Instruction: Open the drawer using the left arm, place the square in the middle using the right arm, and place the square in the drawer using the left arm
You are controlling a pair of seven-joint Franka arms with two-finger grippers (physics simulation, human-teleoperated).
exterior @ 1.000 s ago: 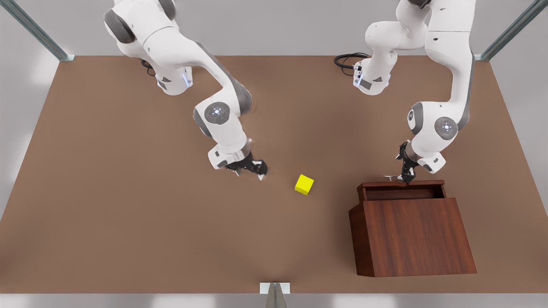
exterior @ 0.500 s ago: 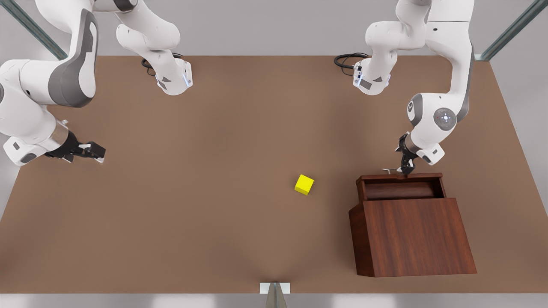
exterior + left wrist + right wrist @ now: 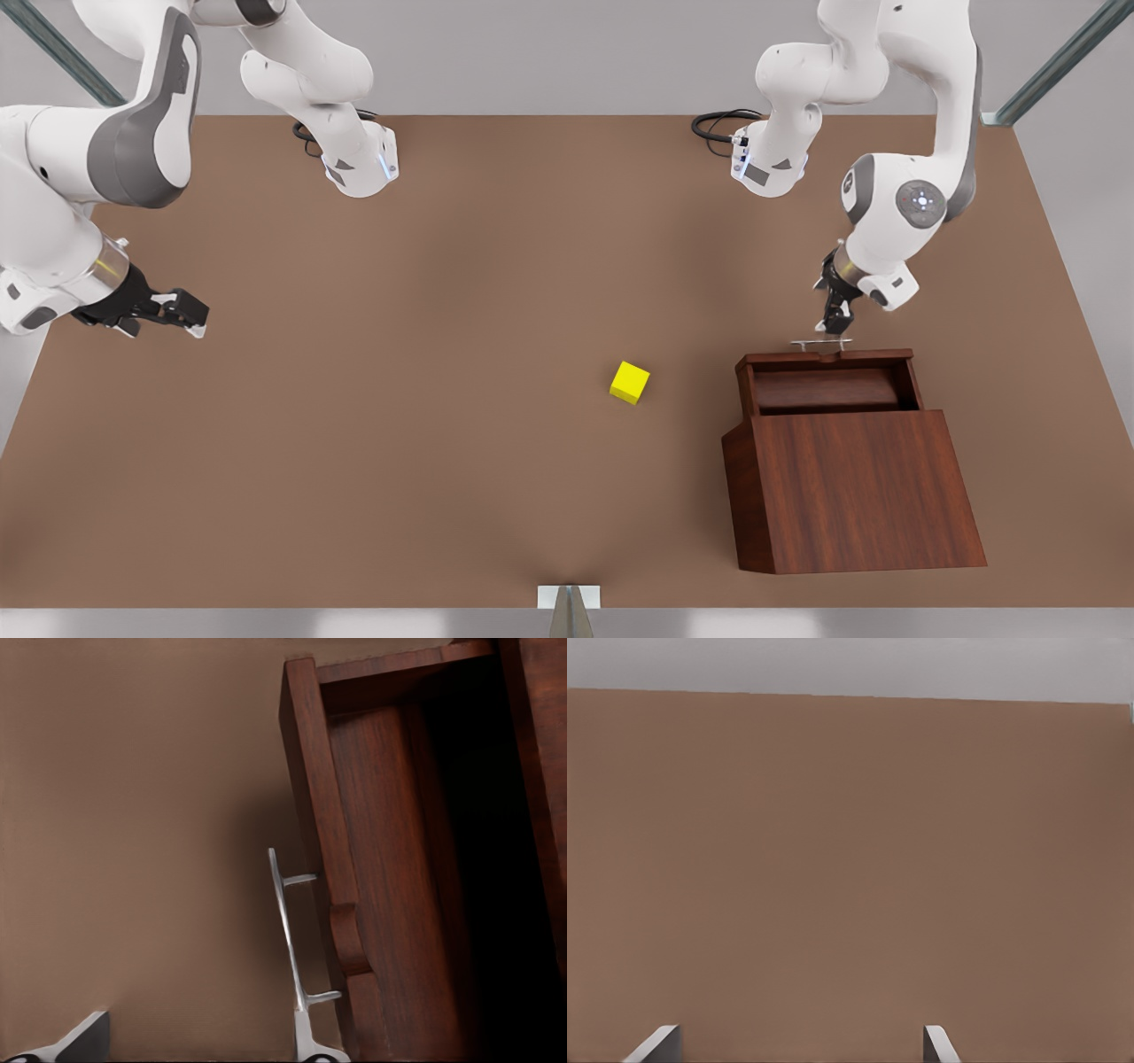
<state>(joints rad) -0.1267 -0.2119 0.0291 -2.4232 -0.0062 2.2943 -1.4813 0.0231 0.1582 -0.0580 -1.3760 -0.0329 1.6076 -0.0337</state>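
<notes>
Drawer (image 3: pixel 828 383) farther out, handle (image 3: pixel 822 343) crosswise.

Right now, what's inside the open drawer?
The drawer shows only bare wood inside. Its back part is hidden under the cabinet. The yellow square sits outside on the table.

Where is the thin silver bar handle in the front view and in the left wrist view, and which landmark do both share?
Front view: the thin silver bar handle is on the front view's right, just beyond the open dark reddish-brown wooden drawer, below the open left tool.
Left wrist view: the handle stands on two posts off the drawer.
Shared landmark: the drawer's front panel.
The open right tool waits at the front view's left.
</notes>
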